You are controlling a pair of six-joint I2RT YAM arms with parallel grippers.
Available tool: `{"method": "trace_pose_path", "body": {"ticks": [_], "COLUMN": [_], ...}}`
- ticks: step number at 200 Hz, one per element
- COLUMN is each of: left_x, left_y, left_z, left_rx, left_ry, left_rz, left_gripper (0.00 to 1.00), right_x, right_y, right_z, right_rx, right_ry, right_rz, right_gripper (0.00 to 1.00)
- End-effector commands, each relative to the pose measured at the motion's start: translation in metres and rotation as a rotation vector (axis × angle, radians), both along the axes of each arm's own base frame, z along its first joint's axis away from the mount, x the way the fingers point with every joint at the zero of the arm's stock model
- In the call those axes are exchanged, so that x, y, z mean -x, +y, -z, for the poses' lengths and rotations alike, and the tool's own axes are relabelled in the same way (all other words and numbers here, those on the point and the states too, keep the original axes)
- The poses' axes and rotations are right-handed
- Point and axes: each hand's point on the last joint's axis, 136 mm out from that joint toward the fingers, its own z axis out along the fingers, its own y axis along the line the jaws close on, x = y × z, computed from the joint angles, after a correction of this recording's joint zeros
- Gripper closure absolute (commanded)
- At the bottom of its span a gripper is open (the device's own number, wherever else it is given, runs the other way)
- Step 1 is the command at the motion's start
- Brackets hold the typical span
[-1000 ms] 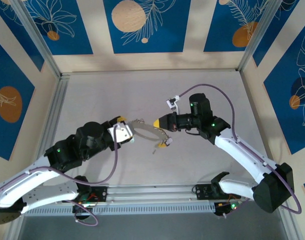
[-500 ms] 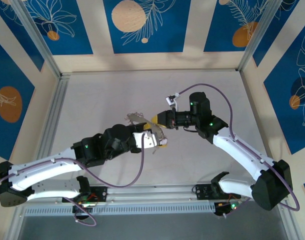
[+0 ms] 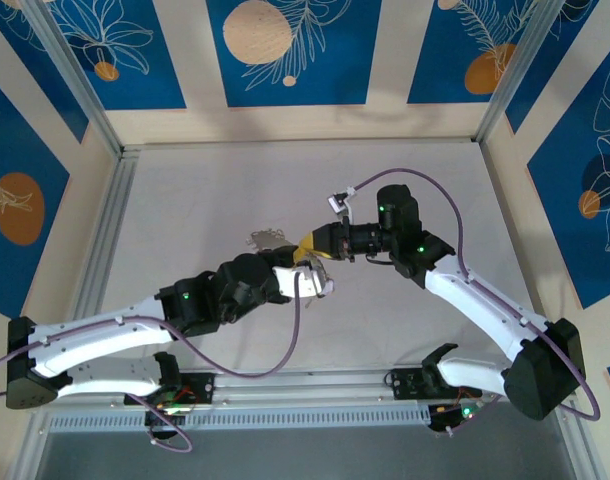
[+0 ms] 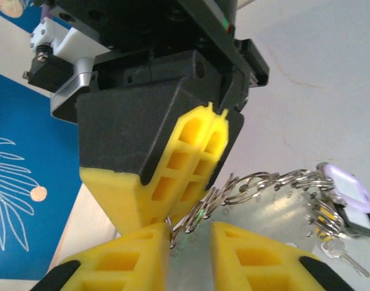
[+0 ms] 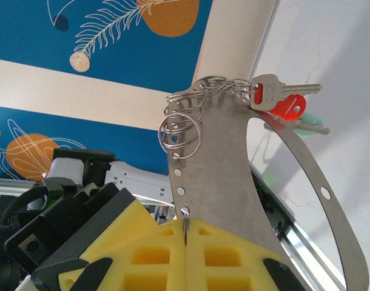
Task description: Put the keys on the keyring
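Nearest, the left gripper (image 4: 191, 236) has its yellow fingers spread just beside the flat, curved grey metal keyring (image 5: 215, 157). At its twelve o'clock, the right gripper (image 5: 185, 225) pinches that band's edge. Farther, at one o'clock, small metal keys (image 5: 276, 100), one red-tagged, hang on wire rings (image 5: 182, 130).

The left arm (image 3: 135, 325) extended from the left-centre of the top view toward the frame centre. The left gripper (image 3: 320, 277) closed up against the right gripper (image 3: 307, 243), and its jaws narrowed. The right gripper stayed nearly in place. The keyring (image 5: 224, 176) swung its key-bearing end toward upper left.
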Motion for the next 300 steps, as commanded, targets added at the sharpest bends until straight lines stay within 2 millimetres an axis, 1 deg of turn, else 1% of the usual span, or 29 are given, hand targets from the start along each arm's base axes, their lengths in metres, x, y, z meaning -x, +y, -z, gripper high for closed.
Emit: {"method": "trace_pose_path", "body": {"ticks": [1,38,54,71,85,119,124,131,153,182,200,228,259,267,275,280,289,290,291,294,295,300], "left_x": [-0.006,-0.01,-0.012,-0.015,-0.019,-0.023,-0.024,-0.024,-0.024,-0.016,-0.01,-0.003,0.004,0.005,0.006,0.007,0.012,0.013,0.013,0.013,0.014,0.014], "left_y": [0.005,0.011,0.013,0.014,0.014,0.012,0.012,0.012,0.015,0.021,0.026,0.039,0.053,0.057,0.059,0.06,0.059,0.059,0.059,0.059,0.059,0.06], "left_z": [-0.013,-0.011,-0.011,-0.011,-0.012,-0.013,-0.012,-0.013,-0.02,-0.026,-0.027,-0.029,-0.027,-0.025,-0.019,-0.015,-0.007,-0.006,-0.006,-0.005,-0.005,-0.003], "left_rx": [0.029,0.0,-0.005,-0.019,-0.021,-0.023,-0.023,-0.022,0.01,0.058,0.096,0.146,0.169,0.18,0.182,0.185,0.186,0.187,0.187,0.192,0.192,0.194], "left_ry": [-0.064,-0.081,-0.093,-0.11,-0.131,-0.162,-0.164,-0.168,-0.174,-0.117,-0.048,0.05,0.104,0.141,0.203,0.247,0.326,0.337,0.34,0.359,0.363,0.383], "left_rz": [-0.045,-0.075,-0.086,-0.102,-0.121,-0.139,-0.142,-0.145,-0.152,-0.125,-0.102,-0.082,-0.085,-0.089,-0.086,-0.08,-0.051,-0.046,-0.047,-0.046,-0.045,-0.047], "left_gripper": [0.76,0.76,0.82,0.85,0.91,0.93,0.95,1.0,1.0,1.0,1.0,1.0,1.0,1.0,1.0,0.88,0.54,0.54,0.46,0.34,0.29,0.13], "right_x": [0.013,0.016,0.018,0.02,0.022,0.024,0.024,0.024,0.023,0.016,0.011,0.008,0.007,0.007,0.008,0.008,0.011,0.011,0.011,0.012,0.012,0.014], "right_y": [0.001,-0.001,-0.002,-0.002,-0.001,0.0,0.001,0.001,0.0,-0.004,-0.007,-0.008,-0.007,-0.006,-0.006,-0.006,-0.006,-0.006,-0.006,-0.006,-0.007,-0.007], "right_z": [-0.013,-0.017,-0.019,-0.021,-0.022,-0.023,-0.023,-0.023,-0.021,-0.016,-0.008,-0.003,0.003,0.003,0.003,0.003,0.002,0.002,0.001,0.001,0.0,0.0], "right_rx": [-0.029,-0.034,-0.04,-0.044,-0.048,-0.057,-0.058,-0.06,-0.058,-0.049,-0.028,-0.024,-0.018,-0.019,-0.017,-0.013,0.0,0.001,0.003,0.008,0.01,0.02], "right_ry": [-0.016,-0.029,-0.039,-0.046,-0.048,-0.045,-0.044,-0.043,-0.04,-0.039,-0.034,-0.043,-0.034,-0.036,-0.041,-0.045,-0.053,-0.057,-0.059,-0.069,-0.071,-0.082], "right_rz": [-0.052,-0.054,-0.06,-0.067,-0.079,-0.096,-0.096,-0.098,-0.092,-0.063,-0.03,-0.015,-0.018,-0.019,-0.024,-0.029,-0.041,-0.042,-0.042,-0.046,-0.045,-0.053], "right_gripper": [1.0,1.0,1.0,1.0,1.0,1.0,1.0,1.0,1.0,1.0,1.0,1.0,1.0,1.0,1.0,1.0,1.0,1.0,1.0,1.0,1.0,1.0]}}
